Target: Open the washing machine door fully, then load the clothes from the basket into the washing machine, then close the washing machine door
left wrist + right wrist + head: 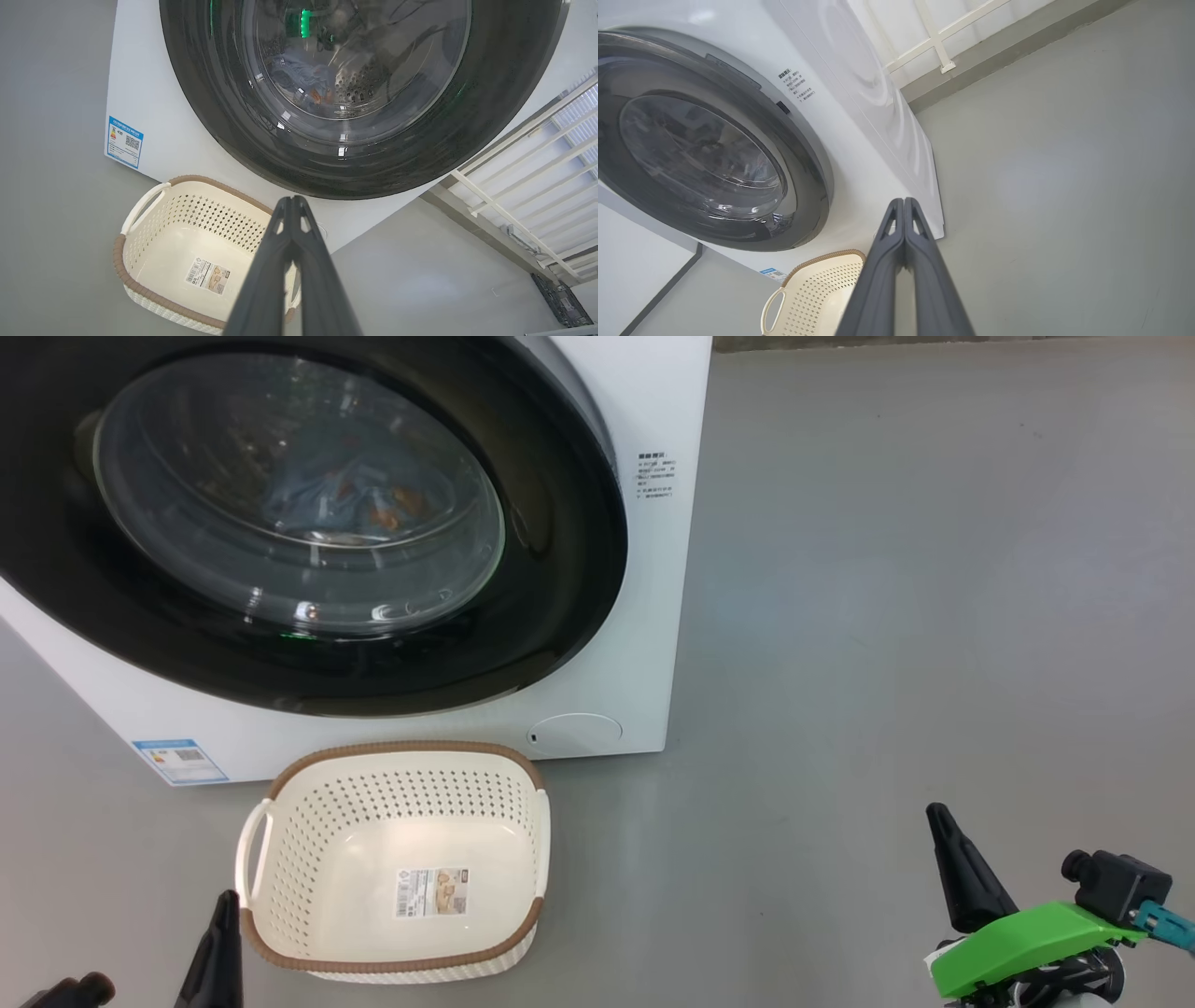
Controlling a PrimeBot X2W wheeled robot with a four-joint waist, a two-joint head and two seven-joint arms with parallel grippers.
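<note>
Left pincer [293,200] and right pincer [903,201] are clenched, empty. The washing machine door [560,569] ahead looks shut; retreat clear of the basket [401,749].

We see the large round glossy black door [308,523] with its bulging clear glass bowl shut against the big white boxy washing machine [644,616], barring the way into the drum [359,81]. A small cream-white perforated plastic basket [401,748] with a brown woven-look rim stands on the grey floor [887,616] just before the machine's front, its top open. To the machine's right, bare floor gives free passage.
</note>
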